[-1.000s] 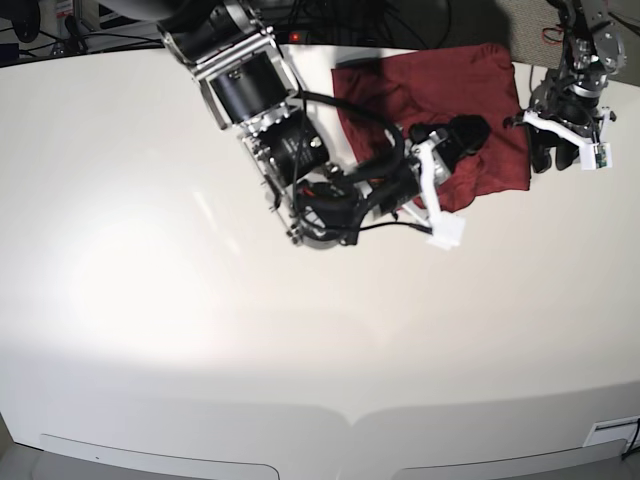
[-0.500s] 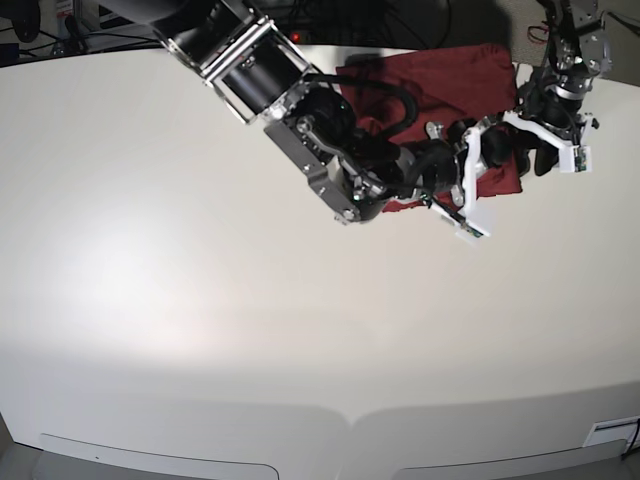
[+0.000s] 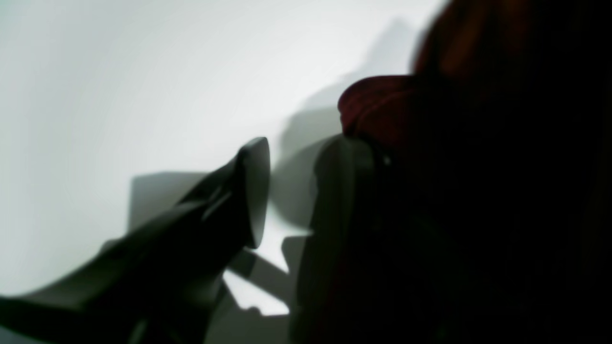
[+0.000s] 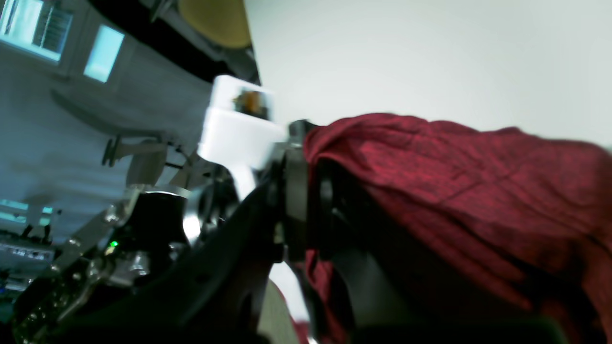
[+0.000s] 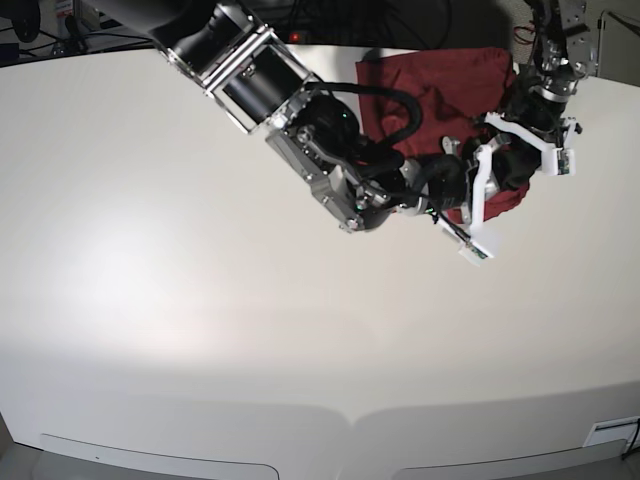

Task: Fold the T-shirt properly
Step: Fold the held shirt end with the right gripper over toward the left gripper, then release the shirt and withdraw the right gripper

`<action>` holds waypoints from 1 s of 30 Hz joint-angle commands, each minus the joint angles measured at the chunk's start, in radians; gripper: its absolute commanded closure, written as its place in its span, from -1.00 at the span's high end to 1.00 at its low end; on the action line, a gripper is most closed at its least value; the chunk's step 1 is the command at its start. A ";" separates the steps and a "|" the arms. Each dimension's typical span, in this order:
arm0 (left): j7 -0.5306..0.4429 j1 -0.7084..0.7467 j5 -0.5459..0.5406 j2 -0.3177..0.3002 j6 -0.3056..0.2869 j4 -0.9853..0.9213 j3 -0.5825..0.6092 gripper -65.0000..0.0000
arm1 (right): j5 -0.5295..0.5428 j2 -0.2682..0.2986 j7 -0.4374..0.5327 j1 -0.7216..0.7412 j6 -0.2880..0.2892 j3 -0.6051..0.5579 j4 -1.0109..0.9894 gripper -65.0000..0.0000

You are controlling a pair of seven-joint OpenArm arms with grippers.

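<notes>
Big white smooth counter (image 5: 200, 300): dark red soft knit T-shirt (image 5: 440, 85) bunched at far edge, half folded.
Right end effector (image 5: 468, 190): pinched tight on shirt hem. Pull slow, low, so fold lies flat.
Left end effector (image 5: 525, 150): fingers spread wide, touching shirt edge, holding nothing. Press cloth down, smooth bumps.

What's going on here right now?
Both arms are working at the far right of the table on the maroon T-shirt. The right gripper is shut on the T-shirt's near edge, with cloth draped over it. The left gripper stands open right beside the bunched fabric, not yet gripping it.
</notes>
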 commanded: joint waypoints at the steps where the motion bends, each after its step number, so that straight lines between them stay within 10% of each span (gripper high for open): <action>1: 0.147 0.017 0.047 0.010 -0.011 -0.019 0.025 -0.30 | 0.031 -0.016 0.022 0.024 0.011 -0.013 0.018 -1.00; 9: 0.147 -0.005 0.053 -0.021 0.031 -0.018 0.028 -0.30 | 0.019 -0.016 0.027 0.024 0.011 -0.084 0.018 -0.96; 14: 0.114 -0.007 0.051 -0.088 0.042 -0.002 0.028 -0.30 | 0.036 -0.016 0.053 0.024 0.011 -0.084 0.018 -0.33; 20: 0.130 -0.004 -0.029 -0.201 0.206 0.056 0.028 -0.30 | 0.113 -0.016 0.025 0.024 0.011 -0.084 0.018 -0.32; 30: 0.187 -0.005 -0.209 -0.371 0.264 0.074 0.028 -0.30 | 0.174 -0.016 -0.025 0.052 0.011 -0.077 0.044 -0.32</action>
